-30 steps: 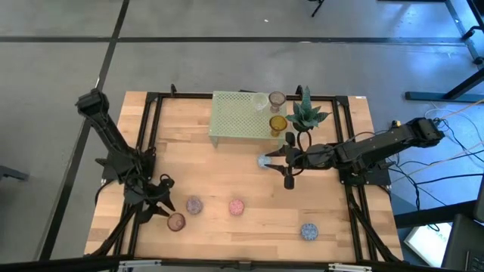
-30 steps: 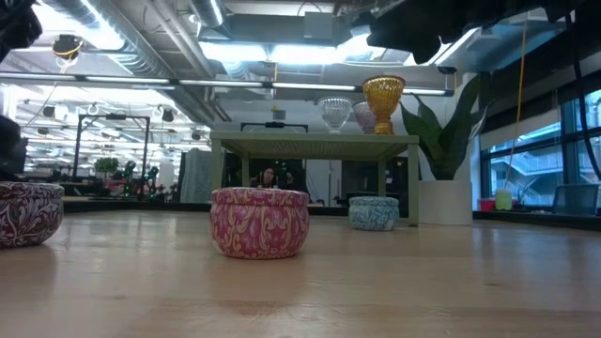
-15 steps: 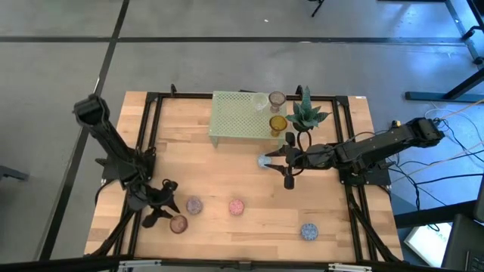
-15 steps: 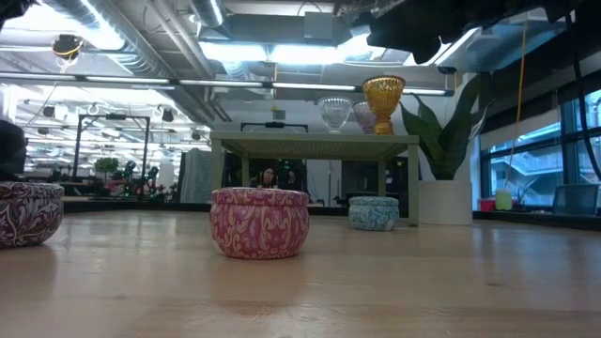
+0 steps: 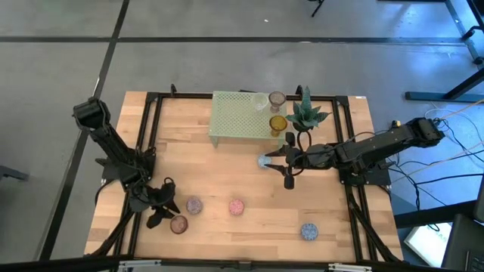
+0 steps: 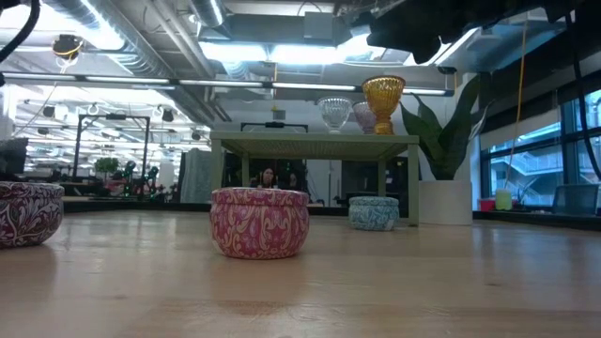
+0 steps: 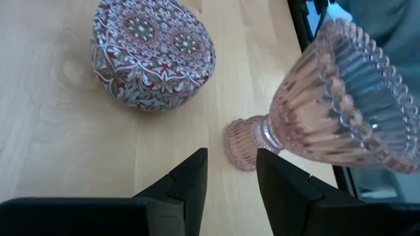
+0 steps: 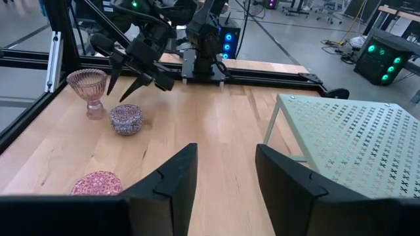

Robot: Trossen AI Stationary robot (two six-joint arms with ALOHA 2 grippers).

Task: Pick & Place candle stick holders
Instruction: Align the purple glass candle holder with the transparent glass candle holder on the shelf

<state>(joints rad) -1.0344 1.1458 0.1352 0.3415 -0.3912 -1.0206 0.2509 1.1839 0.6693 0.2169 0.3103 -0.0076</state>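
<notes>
The worktop (image 5: pixel 227 177) carried a pink glass holder (image 7: pixel 328 105) at its front-left. Ribbed glass probably felt light, slick, chippable; I'd pinch the stem. Left pincer (image 7: pixel 230 174) hung released just beside its foot; right pincer (image 8: pixel 223 174) waited released mid-table.

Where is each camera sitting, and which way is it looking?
High view: above, looking straight down at the table and both arms.
Low view: at tabletop height, looking level at the pink tin; an arm's dark underside overhead.
Left wrist view: on the left arm, facing the pink glass holder; the left gripper shows open.
Right wrist view: on the right arm, looking across at the left arm; the right gripper shows open.
Shared: both wrist views show the pink glass holder.
</notes>
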